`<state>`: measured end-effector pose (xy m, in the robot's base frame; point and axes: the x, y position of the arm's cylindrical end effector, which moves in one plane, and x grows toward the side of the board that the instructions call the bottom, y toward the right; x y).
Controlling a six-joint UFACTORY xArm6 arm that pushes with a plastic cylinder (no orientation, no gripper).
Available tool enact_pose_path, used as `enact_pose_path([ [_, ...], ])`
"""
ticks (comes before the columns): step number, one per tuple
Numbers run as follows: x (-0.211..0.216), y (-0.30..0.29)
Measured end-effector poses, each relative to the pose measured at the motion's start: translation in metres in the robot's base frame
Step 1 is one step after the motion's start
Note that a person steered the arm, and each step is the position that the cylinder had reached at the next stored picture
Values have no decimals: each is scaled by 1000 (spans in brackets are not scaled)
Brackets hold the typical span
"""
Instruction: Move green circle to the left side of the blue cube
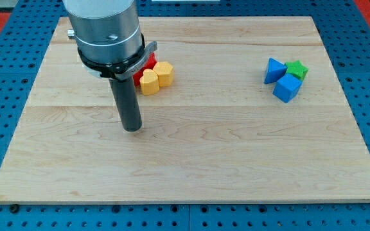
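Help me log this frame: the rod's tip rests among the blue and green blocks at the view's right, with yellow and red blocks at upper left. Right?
Not quite. In the camera view, my tip sits at the view's left, just below the yellow blocks and red block, far from the blue cube.

Blue cube (286, 88) has open board on its left. Blue triangle (274, 70) and green star (297, 69) crowd its far side.

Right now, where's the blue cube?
Blue cube sits at the view's upper right, touching the blue triangle and green star just above it.
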<state>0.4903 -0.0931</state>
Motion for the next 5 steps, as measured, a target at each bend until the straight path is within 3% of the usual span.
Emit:
enact_pose_path([
  [5, 5, 17],
])
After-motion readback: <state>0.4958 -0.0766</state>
